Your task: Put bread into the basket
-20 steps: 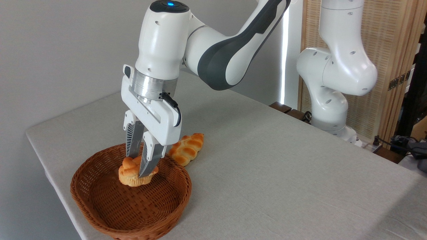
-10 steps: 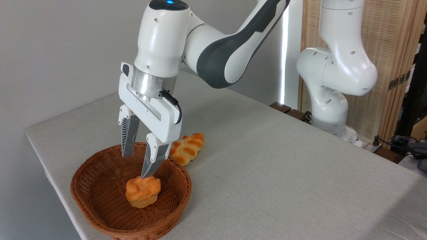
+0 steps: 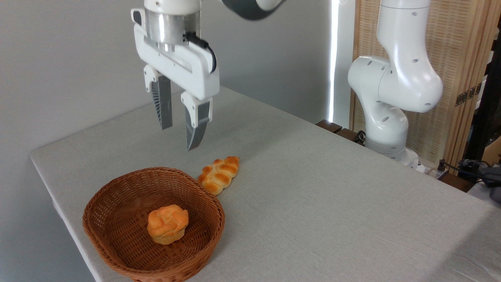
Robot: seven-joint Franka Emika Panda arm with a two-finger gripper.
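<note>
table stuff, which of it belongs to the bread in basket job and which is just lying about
Part of the job:
- bread, the round bun, lying inside the basket
- basket, wicker, on the table's near corner
- gripper, empty, fingers apart, raised above the basket

Just lying about:
- braided loaf, on the table beside the basket's rim

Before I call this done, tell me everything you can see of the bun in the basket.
The bread is a small round muffin-shaped bun with a golden-orange, cracked domed top and a paler fluted base. It looks whole. It sits tilted on the woven floor of the basket, right of centre and clear of the rim. Only the basket touches it. The pincer hangs open well above, empty.
</note>
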